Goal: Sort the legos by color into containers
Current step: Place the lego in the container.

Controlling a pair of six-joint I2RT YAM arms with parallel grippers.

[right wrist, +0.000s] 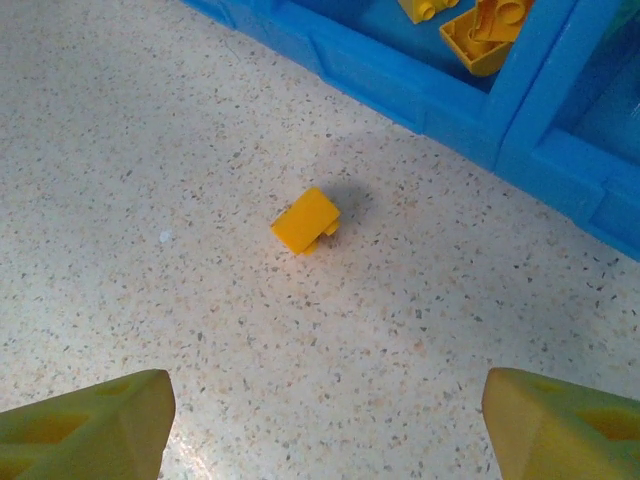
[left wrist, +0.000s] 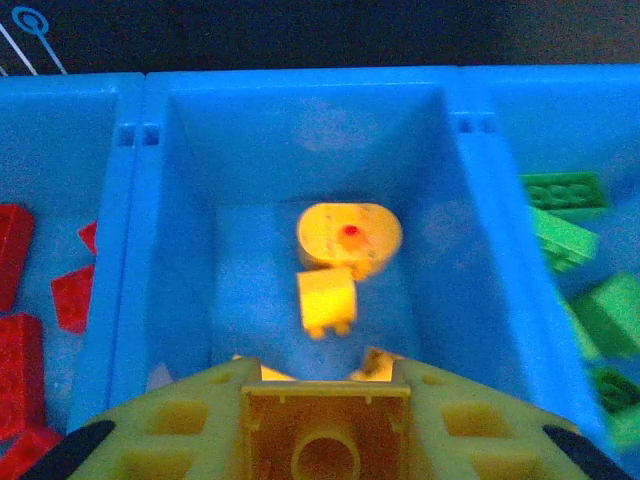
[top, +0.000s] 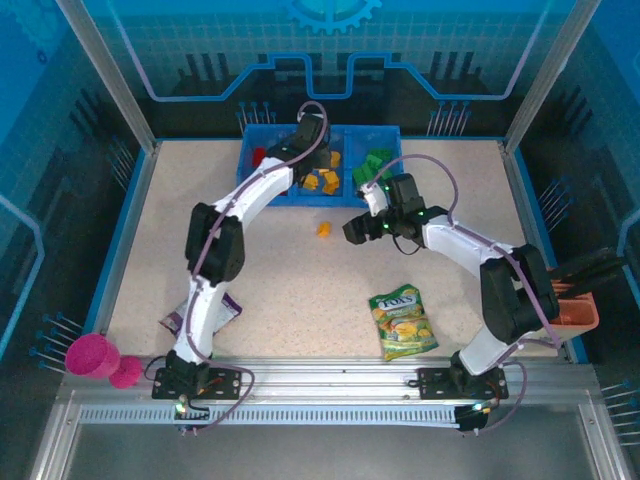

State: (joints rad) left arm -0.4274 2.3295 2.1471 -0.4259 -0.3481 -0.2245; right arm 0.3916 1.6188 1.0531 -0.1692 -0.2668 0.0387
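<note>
The left gripper (left wrist: 325, 372) is clamped on a yellow brick (left wrist: 326, 440) above the middle compartment of the blue tray (left wrist: 130, 250). The tray sits at the far edge of the table (top: 250, 280), with red bricks (left wrist: 20, 340) in its left compartment and green bricks (left wrist: 565, 215) in its right. The right gripper (right wrist: 322, 390), its fingers wide apart and holding nothing, hovers to the right of a loose yellow brick (right wrist: 305, 220) lying on the table near the tray's near wall.
</note>
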